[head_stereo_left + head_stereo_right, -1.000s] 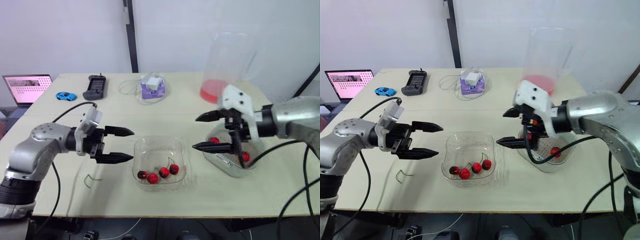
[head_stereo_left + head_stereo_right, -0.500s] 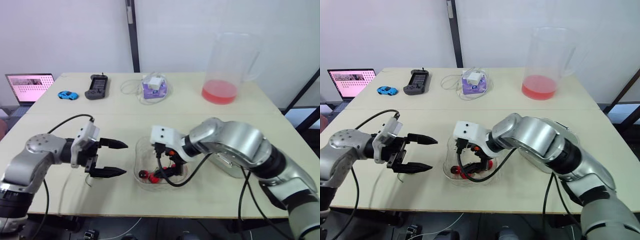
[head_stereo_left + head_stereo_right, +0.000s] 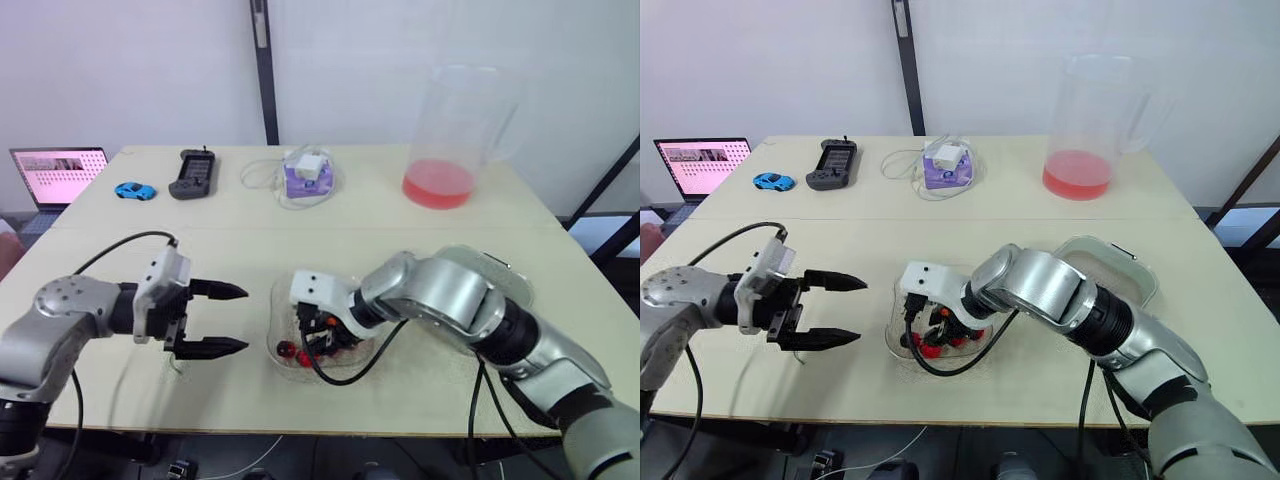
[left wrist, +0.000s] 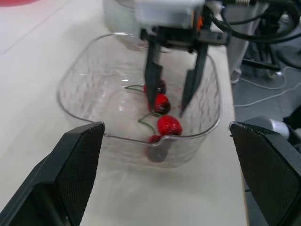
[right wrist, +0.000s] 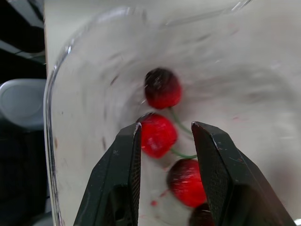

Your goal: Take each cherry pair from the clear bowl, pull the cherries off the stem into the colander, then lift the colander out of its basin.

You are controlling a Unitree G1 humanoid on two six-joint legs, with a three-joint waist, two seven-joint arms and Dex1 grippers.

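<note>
Right hand (image 5: 167,126): down inside the clear bowl (image 4: 75,80), fingers apart, not gripping anything.
- One red cherry (image 5: 157,134) sits in the gap between the two fingers, tight against one of them. Can't tell if there's actual contact.
- Dark cherry (image 5: 162,88) lies just past the fingertips, joined to the red one's area by a green stem (image 5: 178,123).
- Another red cherry (image 5: 186,181) lies between the fingers further back, closer to the palm.
- All cherries are on the bowl floor, clustered at the side of the bowl nearer the robot.

Left hand (image 3: 243,319): open wide, empty, fingers pointing at the bowl from the robot's left. It hangs well above the surface (image 3: 300,230), near the bowl but not touching it. From its wrist view, the bowl and the right hand sit squarely between its two fingers.

Basin (image 3: 1127,262): on the surface to the right of the bowl, mostly hidden behind the right arm. Can't make out the colander in it.

Bowl sits near the front edge of the surface, roughly centred between the two arms. Pitcher (image 3: 450,140) with red liquid stands at the far right, well apart.
</note>
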